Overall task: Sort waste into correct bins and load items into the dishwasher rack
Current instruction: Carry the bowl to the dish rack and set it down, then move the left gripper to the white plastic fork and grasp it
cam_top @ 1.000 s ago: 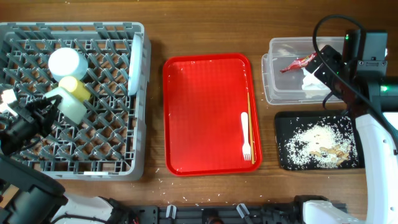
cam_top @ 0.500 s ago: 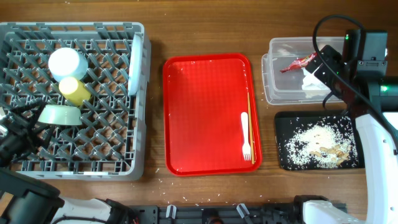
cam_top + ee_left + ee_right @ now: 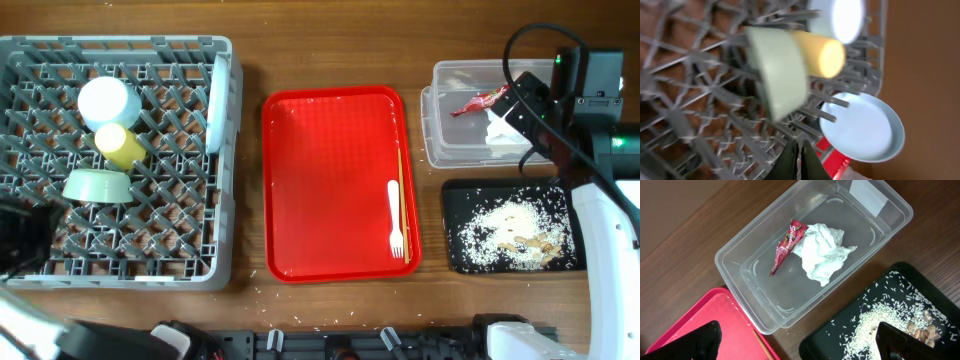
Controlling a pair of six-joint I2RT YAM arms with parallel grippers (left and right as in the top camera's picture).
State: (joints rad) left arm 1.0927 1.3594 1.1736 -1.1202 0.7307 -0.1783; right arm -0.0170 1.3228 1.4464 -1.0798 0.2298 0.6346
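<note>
We see the dishwasher rack [image 3: 150, 250] filling the left end of the wooden table [image 3: 330, 40], the biggest thing there, with the red serving tray [image 3: 330, 180] just to its right. At the right end the clear tub [image 3: 450, 150] sits behind the black tray [image 3: 455, 200], the two nearly touching. Inside the rack, the plate [image 3: 862, 127] stands on edge along the right wall. The bowl [image 3: 95, 185] lies tipped on its side among the pegs near the left. The yellow cup [image 3: 122, 145] lies on its side just behind it, and the saucer [image 3: 108, 100] is just beyond the cup. The left gripper [image 3: 797, 160] hangs over the rack's near left part, close to the bowl, with its jaws pressed together on nothing. The right gripper [image 3: 797, 342] hovers above the tub, its jaws spread wide and empty. In the tub we find the crumpled napkin [image 3: 822, 252], touching the red wrapper [image 3: 787, 245] on its left. On the serving tray's right side the white fork [image 3: 395, 220] lies lengthwise, tines toward the near edge, with the chopsticks [image 3: 401, 200] right alongside it. The rice scraps [image 3: 500, 230] are heaped in the middle of the black tray, and a few stray grains dot the table near the trays.
</note>
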